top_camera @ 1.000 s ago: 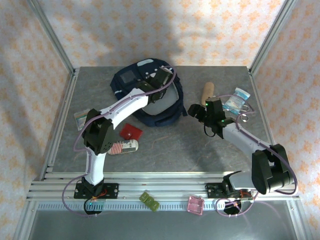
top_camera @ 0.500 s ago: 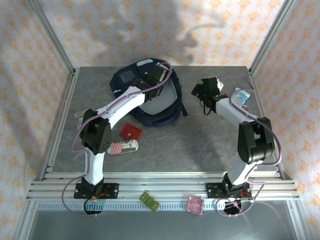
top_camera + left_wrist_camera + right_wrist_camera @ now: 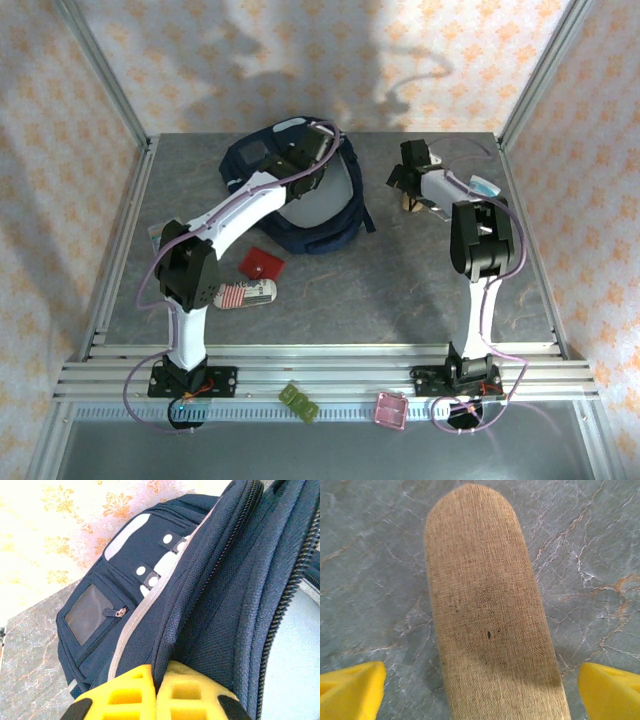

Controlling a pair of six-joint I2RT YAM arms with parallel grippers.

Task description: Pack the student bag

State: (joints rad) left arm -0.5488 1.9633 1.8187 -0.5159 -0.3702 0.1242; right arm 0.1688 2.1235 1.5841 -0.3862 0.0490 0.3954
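Tan woven pouch [image 3: 490, 625], close-up, lies between spread right jaws.

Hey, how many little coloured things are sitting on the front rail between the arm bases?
2. A green one lies left of centre on the rail; a pink one lies just to its right. Nothing there looks hidden.

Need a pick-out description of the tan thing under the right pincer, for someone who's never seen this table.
Start at the student bag, far middle of the tabletop, then look right to the open right pincer. Below it, flat on the grey surface, lies the pouch: long, round-ended, coarse tan weave, unlike the bluish packet beside it.
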